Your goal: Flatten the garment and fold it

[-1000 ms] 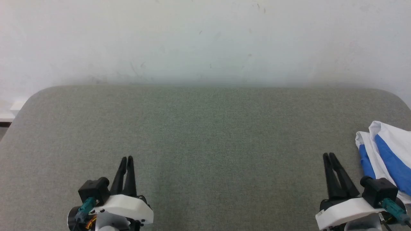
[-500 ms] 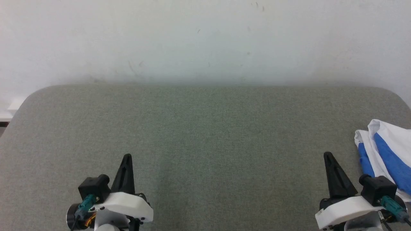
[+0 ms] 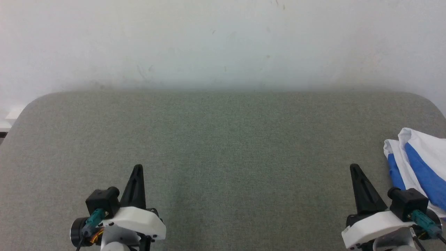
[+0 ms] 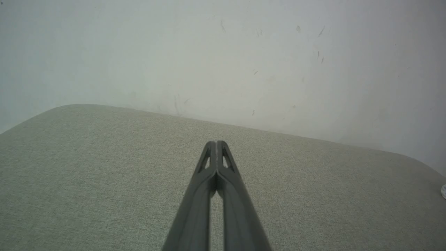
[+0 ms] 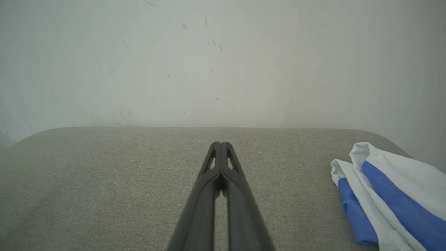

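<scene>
1. End effector state. My left gripper (image 3: pixel 138 166) has its two fingers pressed together from tip to base, with nothing between them. In the left wrist view the tips (image 4: pixel 216 142) meet in a single closed point above the padded surface (image 3: pixel 223 157). My right gripper (image 3: pixel 353 166) is in the same condition. Its fingers are pressed together and empty, and the tips (image 5: pixel 220 143) are closed over bare fabric covering. Both grippers point away from me toward the wall (image 3: pixel 223 42).

2. Location of the garment. The garment (image 3: pixel 423 172) lies on the padded surface to the right of my right gripper, beside its wrist end and apart from its fingers. It is well apart from my left gripper. It is bunched rather than spread flat, and the frame edge cuts it off on the right.

3. Orientation. The visible part is white with a blue band (image 5: pixel 390 190) running through it. The long axis of that part is oblique to my fingers. Its far end sits closer to my right gripper's line, and it slants away to the right as it comes toward me. A rounded white fold forms the far end.

4. Change from the earlier frame. One second ago both pairs of fingers stood slightly parted at the tips, and both are now closed. The whole head view has shifted slightly, which is camera movement. The garment keeps the same lay.
</scene>
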`<state>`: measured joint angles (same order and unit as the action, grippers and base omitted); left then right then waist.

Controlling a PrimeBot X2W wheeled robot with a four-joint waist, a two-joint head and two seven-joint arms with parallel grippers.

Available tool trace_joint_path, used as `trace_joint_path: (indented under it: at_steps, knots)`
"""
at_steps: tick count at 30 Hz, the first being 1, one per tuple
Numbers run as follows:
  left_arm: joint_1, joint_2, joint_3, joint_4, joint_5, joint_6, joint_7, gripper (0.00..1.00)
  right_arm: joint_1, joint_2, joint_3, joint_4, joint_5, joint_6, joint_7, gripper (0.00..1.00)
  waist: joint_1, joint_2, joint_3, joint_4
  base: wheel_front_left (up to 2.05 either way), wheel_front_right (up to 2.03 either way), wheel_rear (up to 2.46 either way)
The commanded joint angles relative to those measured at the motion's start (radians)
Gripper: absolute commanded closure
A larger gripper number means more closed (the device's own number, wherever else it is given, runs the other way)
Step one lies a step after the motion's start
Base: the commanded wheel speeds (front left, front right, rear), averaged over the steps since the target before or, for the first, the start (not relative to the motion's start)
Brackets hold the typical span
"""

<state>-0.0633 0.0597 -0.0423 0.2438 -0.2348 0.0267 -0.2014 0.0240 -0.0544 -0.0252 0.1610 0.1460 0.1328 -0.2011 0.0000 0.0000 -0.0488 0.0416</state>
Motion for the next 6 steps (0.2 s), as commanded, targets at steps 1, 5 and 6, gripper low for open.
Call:
trace_joint_path:
  at_steps: [1,5,6]
  knots:
    - [0.012,-0.002,0.004,-0.01,0.015,-0.006,0.007,1.0,-0.006,0.001,0.003,-0.01,-0.012,0.0,0.006,1.0,0.0,0.0,0.001,-0.001,0.0,0.0,0.0]
    - [0.014,-0.002,0.005,-0.02,0.024,-0.007,0.015,1.0,-0.006,0.001,0.004,-0.016,-0.018,-0.001,0.014,1.0,0.0,0.0,0.003,-0.002,0.0,0.0,0.0]
    - [0.015,-0.002,0.006,-0.023,0.026,-0.007,0.017,1.0,-0.007,0.001,0.005,-0.018,-0.019,-0.001,0.016,1.0,0.0,0.0,0.003,-0.003,0.0,0.0,0.0]
